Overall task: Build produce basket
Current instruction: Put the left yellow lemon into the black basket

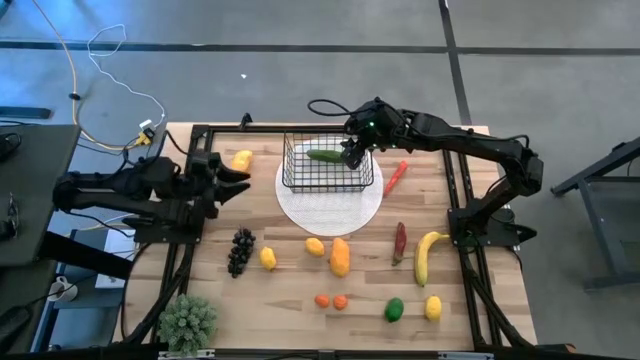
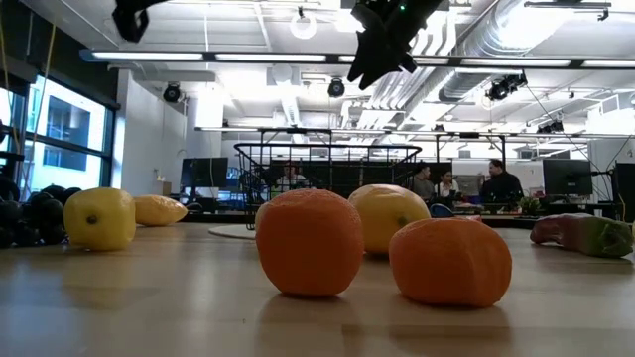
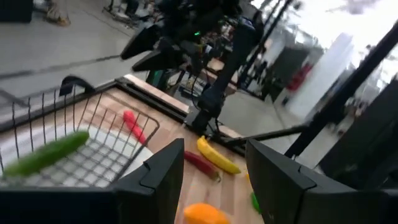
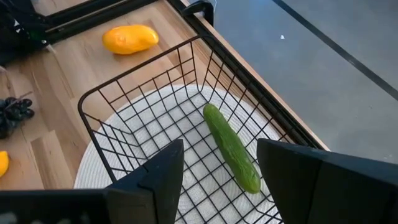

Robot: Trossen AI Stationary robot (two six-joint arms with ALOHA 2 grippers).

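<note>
The right tool [image 1: 356,152] hangs over the right end of the basket [image 1: 328,166], its fingers [image 4: 163,174] spread apart and grasping nothing. Below it, inside the basket, lies a green cucumber [image 4: 231,147], stretched along the far wall. The basket stands on a round white plate [image 1: 330,203] at the far middle of the table [image 1: 290,290]. The left tool [image 1: 236,183] moves above the table just left of the basket, its fingers [image 3: 163,176] also parted and empty, near a yellow-orange fruit [image 1: 241,159]. The rest of the produce lies spread on the table: a red chilli [image 1: 396,176] just right of the plate, a banana [image 1: 427,254] and a dark red piece [image 1: 400,242] farther right, dark grapes [image 1: 240,251], lemons [image 1: 268,258], an orange fruit [image 1: 340,256], two small oranges [image 1: 331,301] and a lime [image 1: 394,310] toward the near edge. A spiky potted plant [image 1: 188,322] stands at the near left corner.
</note>
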